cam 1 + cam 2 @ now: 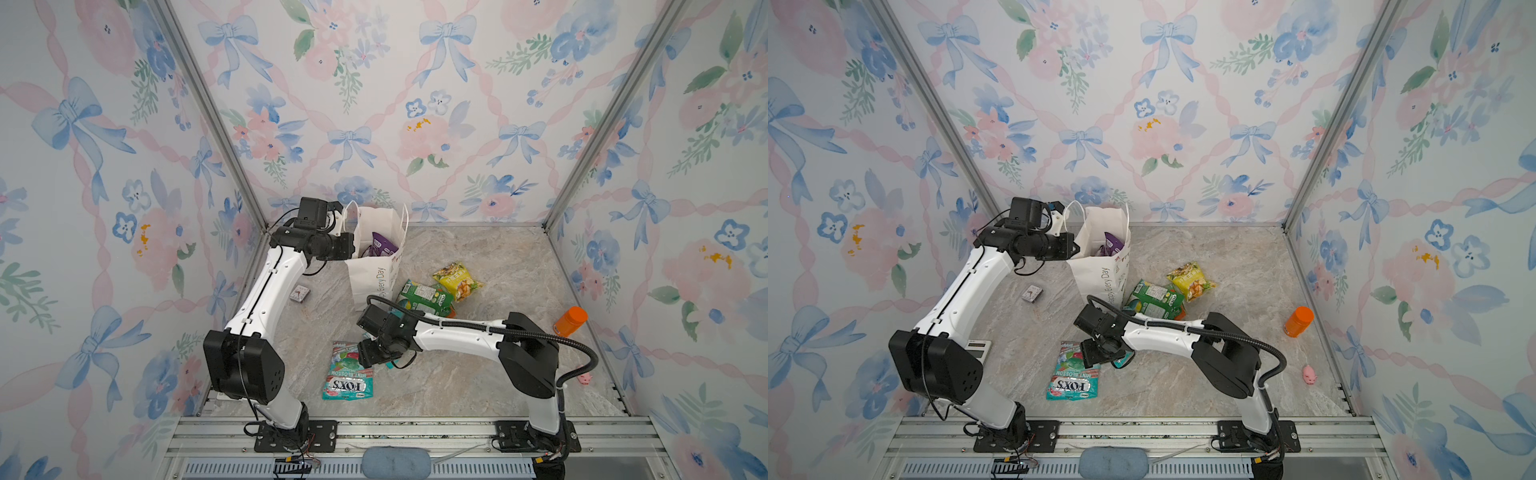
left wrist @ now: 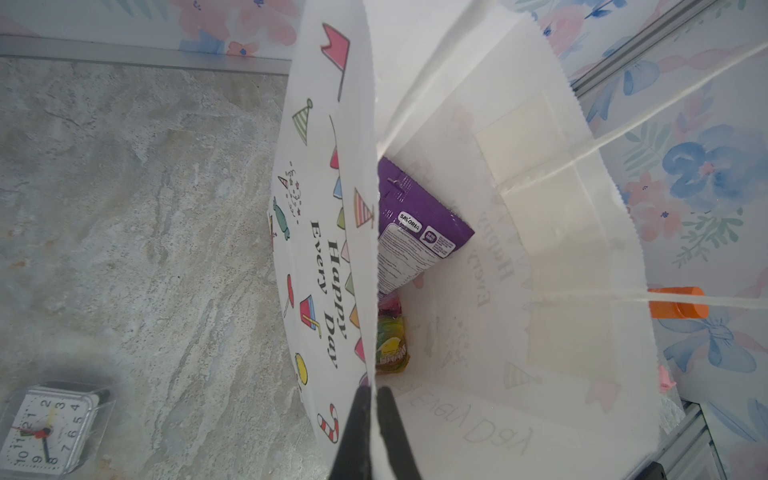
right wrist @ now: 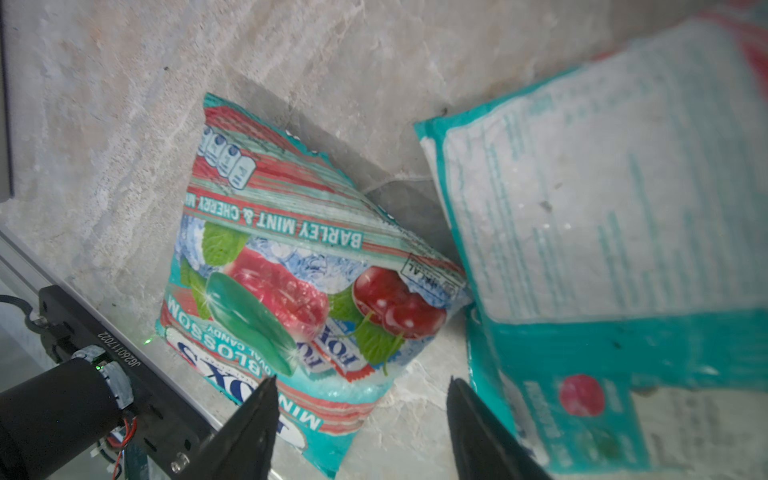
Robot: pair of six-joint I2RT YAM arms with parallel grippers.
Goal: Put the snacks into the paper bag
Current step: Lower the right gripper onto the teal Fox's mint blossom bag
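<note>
I'm driving a lab test cell: floral-papered panels (image 1: 415, 104) in aluminium framing (image 1: 208, 108), marble-look tabletop (image 1: 478, 374), slotted mounting rail (image 1: 415, 432) at the near edge.

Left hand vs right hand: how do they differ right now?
Left hand is shut, pinching the rim of the paper bag; right hand is open with nothing between its fingers. Left hand sits high at the bag mouth; right hand is low over the table, above the FOX'S Mint Blossom packet and a second teal packet. Shared: black tapered fingers.
</note>
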